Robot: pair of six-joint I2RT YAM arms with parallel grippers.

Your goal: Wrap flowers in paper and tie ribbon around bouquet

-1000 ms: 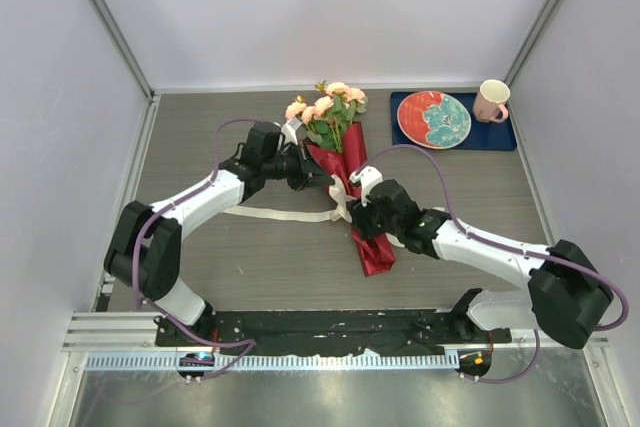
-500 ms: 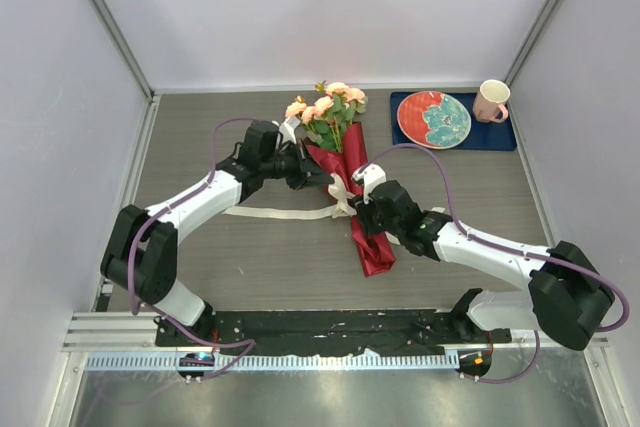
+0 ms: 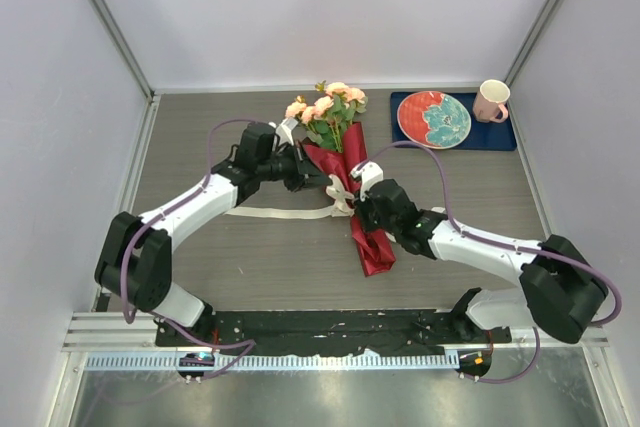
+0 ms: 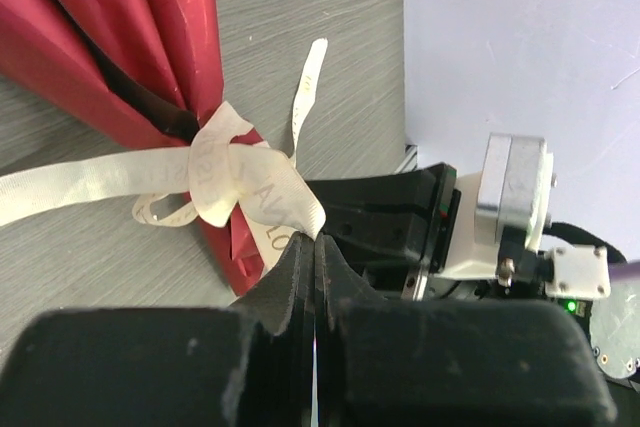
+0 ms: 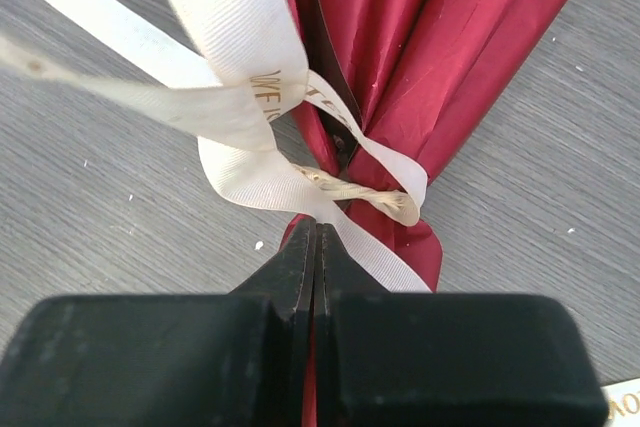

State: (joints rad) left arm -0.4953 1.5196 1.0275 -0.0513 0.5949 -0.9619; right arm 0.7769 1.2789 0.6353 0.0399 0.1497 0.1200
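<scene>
One ribbon (image 3: 285, 213), knotted round one bouquet (image 3: 352, 172), is pinched by the left gripper (image 4: 315, 243) and right gripper (image 5: 316, 229), jaws closed.

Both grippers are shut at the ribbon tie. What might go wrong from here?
1. The left gripper and right gripper pinch the ribbon only at their very tips; a pull may slip it free.
2. The loops around the paper look slack, so tightening may drag the bouquet sideways rather than cinch it.

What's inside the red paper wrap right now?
Peach roses and leaves poke out of the far end of the paper. Their stems are covered, so how far down they run can't be seen.
</scene>
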